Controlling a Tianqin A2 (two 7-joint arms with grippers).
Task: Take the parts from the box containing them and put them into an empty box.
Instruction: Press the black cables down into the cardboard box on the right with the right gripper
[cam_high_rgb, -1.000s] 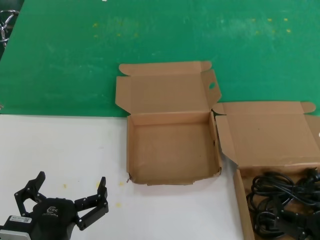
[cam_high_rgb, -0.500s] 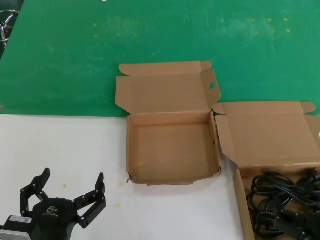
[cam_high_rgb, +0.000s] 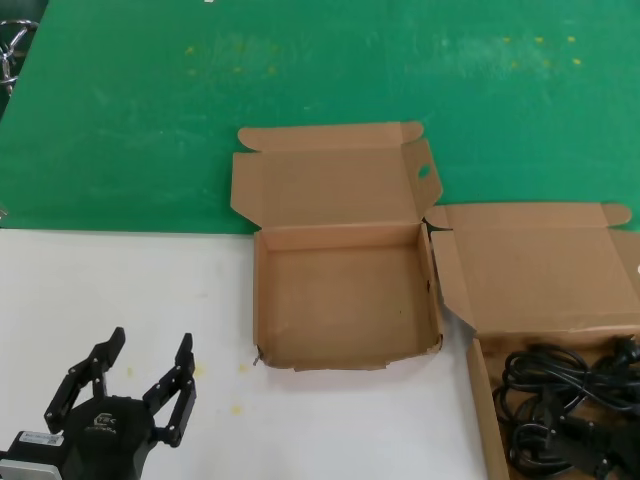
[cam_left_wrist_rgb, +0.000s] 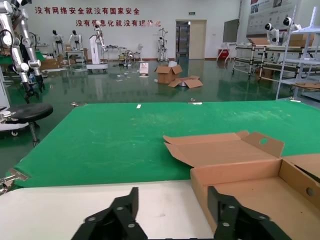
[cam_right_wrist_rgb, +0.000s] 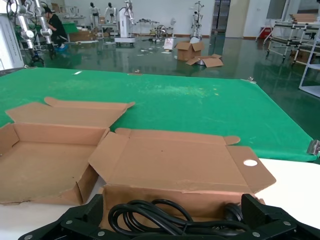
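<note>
In the head view, the left gripper (cam_high_rgb: 141, 368) is sitting at the lower left of the frame over the white part of the bench (cam_high_rgb: 120, 290), its black fingers (cam_high_rgb: 177, 385) spread apart and holding nothing. The empty box (cam_high_rgb: 345, 300) is lying open at the centre of the frame, its lid folded back onto the green mat (cam_high_rgb: 300, 70), with an oval hole in the side flap at its upper right. Just beside it, at the lower right of the frame, the box containing them (cam_high_rgb: 535, 270) is lying open too, its lid flap touching the empty box's right wall. The parts (cam_high_rgb: 565, 405), black looped cords, are piled inside it at the lower right corner. In the right wrist view, the right gripper (cam_right_wrist_rgb: 172, 222) is hanging just above those cords, its fingers (cam_right_wrist_rgb: 85, 215) spread wide and gripping nothing.
</note>
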